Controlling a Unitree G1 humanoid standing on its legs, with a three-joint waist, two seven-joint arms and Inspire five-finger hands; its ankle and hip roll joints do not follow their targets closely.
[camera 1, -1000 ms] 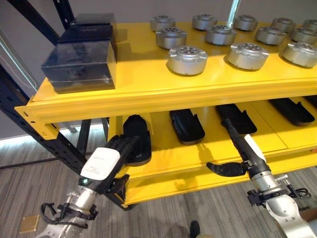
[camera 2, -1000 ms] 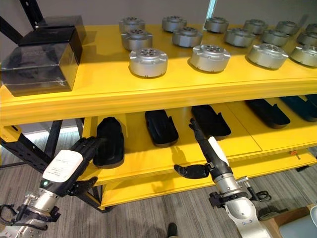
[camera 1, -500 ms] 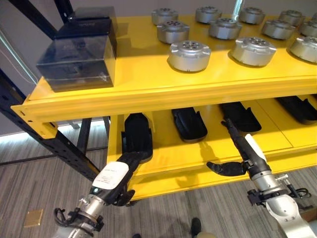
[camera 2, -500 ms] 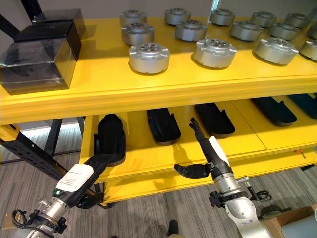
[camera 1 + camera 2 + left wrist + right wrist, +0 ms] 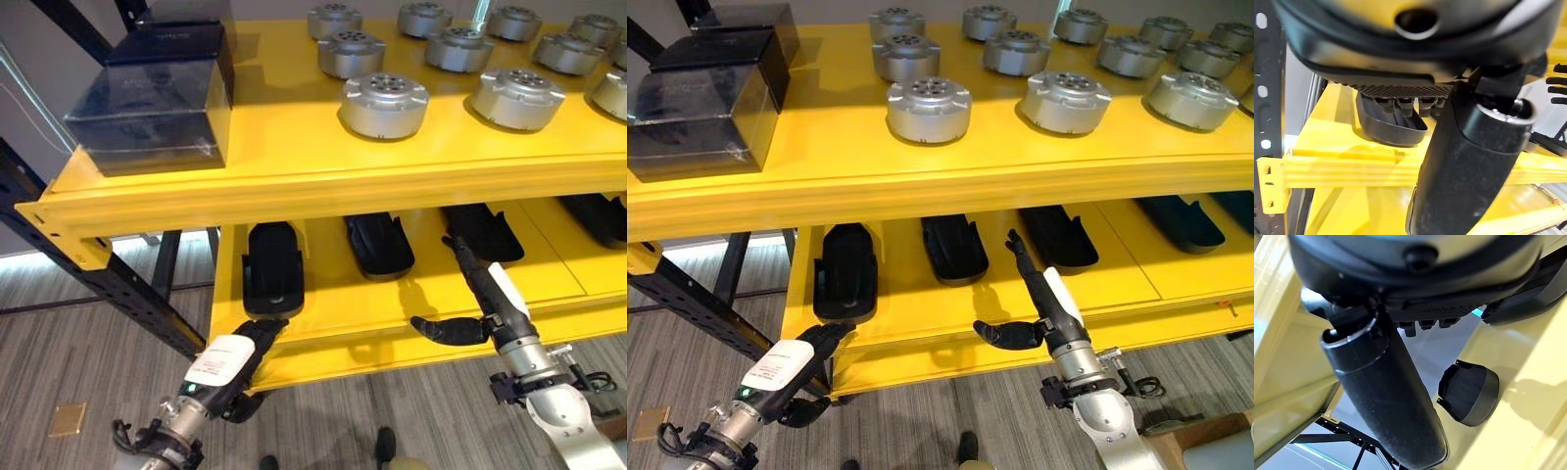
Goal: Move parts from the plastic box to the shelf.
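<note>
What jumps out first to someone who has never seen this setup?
The bright yellow shelf, with rows of round silver metal parts on its upper level and dark boxes at its left end. On the lower level lie long black parts, with the robot's left hand and right hand at its front edge.

Upper shelf (image 5: 294, 157): you see silver round parts (image 5: 384, 104), dark boxes (image 5: 152, 98).
Lower shelf (image 5: 333, 304): black elongated parts (image 5: 272, 266).
</note>
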